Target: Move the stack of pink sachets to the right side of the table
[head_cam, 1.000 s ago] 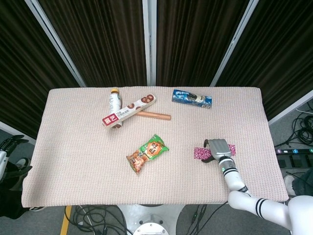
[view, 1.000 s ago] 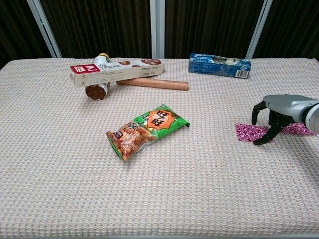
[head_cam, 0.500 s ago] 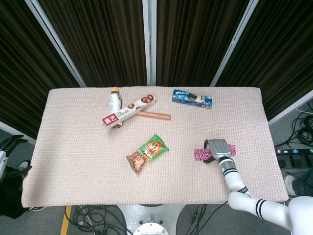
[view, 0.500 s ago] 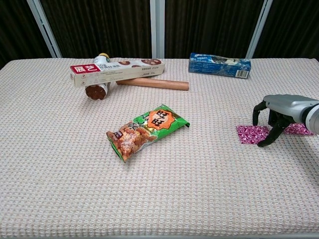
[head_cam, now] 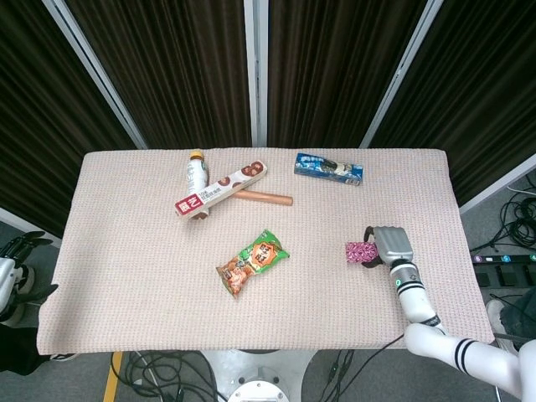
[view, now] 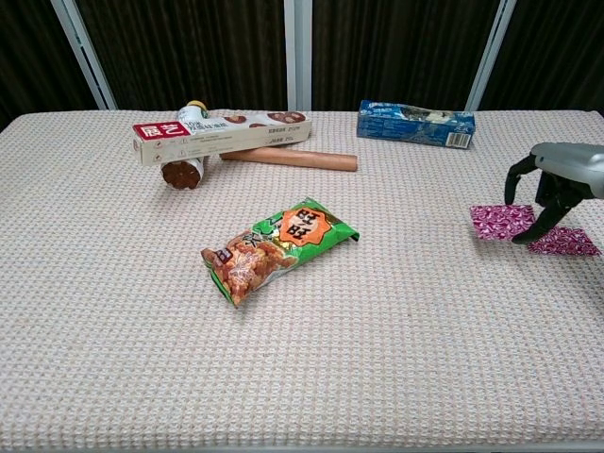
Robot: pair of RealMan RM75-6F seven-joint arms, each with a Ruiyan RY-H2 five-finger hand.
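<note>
Pink and glossy, the flat stack of patterned foil sachets [view: 528, 227] has its left part lifted off the beige woven tablecloth [head_cam: 126, 251] toward the right side, roughly midway between the near and far edges. In the chest view its long axis is running left to right, with one end showing left of the grey robotic right hand [view: 557, 184] and the other end showing near and to the right of it, so the hand is sitting directly over the middle of the stack. The hand's dark fingers [view: 526, 226] are curling downward, tips reaching the sachets and holding the lifted part. In the head view only the left end of the sachets [head_cam: 361, 250] is showing, just beside the right hand [head_cam: 392, 245].

The right hand is clearly the nearer one; the left hand [head_cam: 10, 272] is resting off the left edge of the table, well apart, and it is open and empty.

Judging from the layout, the stack is already sitting right of centre, and any remaining travel is pointing rightward along its own long axis, toward the bare cloth by the right edge.
</note>
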